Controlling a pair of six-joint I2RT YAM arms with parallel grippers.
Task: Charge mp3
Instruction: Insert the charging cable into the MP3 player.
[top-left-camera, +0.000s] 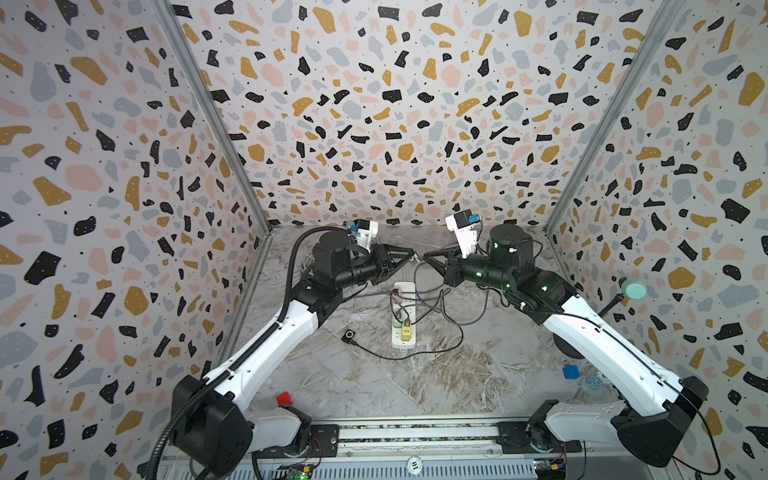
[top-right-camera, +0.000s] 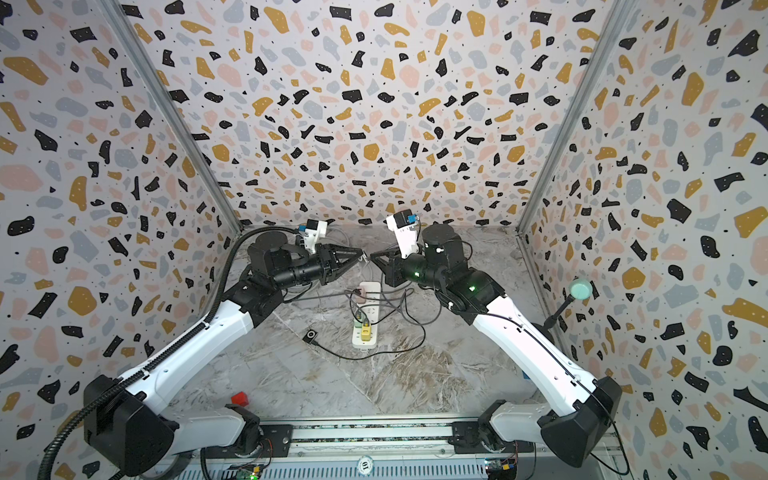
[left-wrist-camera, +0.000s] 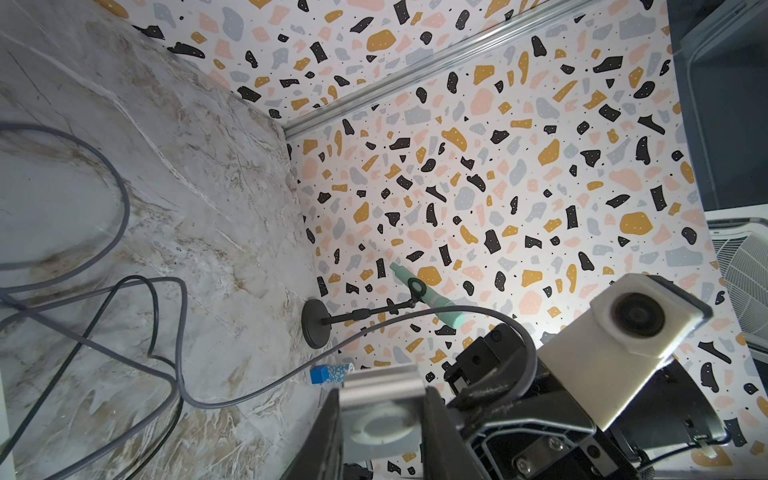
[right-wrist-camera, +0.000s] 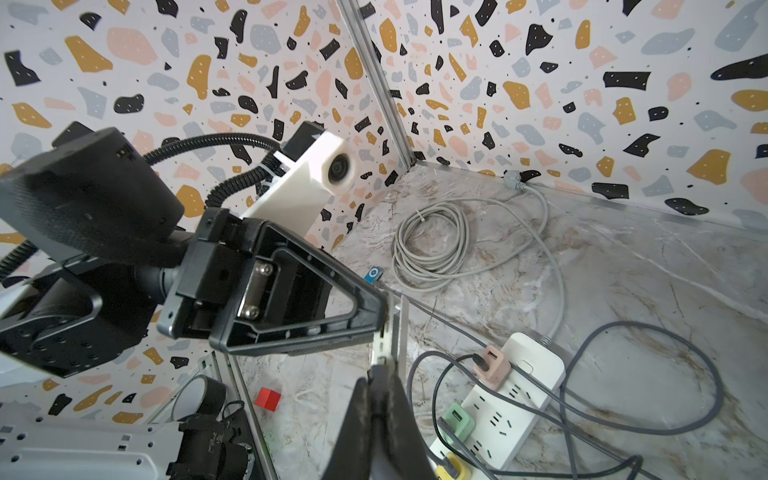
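Small silver square metal mp3 player (left-wrist-camera: 380, 415), light, rigid, likely slippery, suitably clamped by its edges between the narrowly parted jaws of the left gripper (top-left-camera: 414, 254), just ahead of the right gripper (top-left-camera: 425, 254), jaws pinched shut on the end of the limp grey charging cable (left-wrist-camera: 478, 308).

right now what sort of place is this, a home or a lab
Probably a lab robot booth: printed wall panels on an aluminium frame, the left arm and right arm on a base rail, and a stand microphone.
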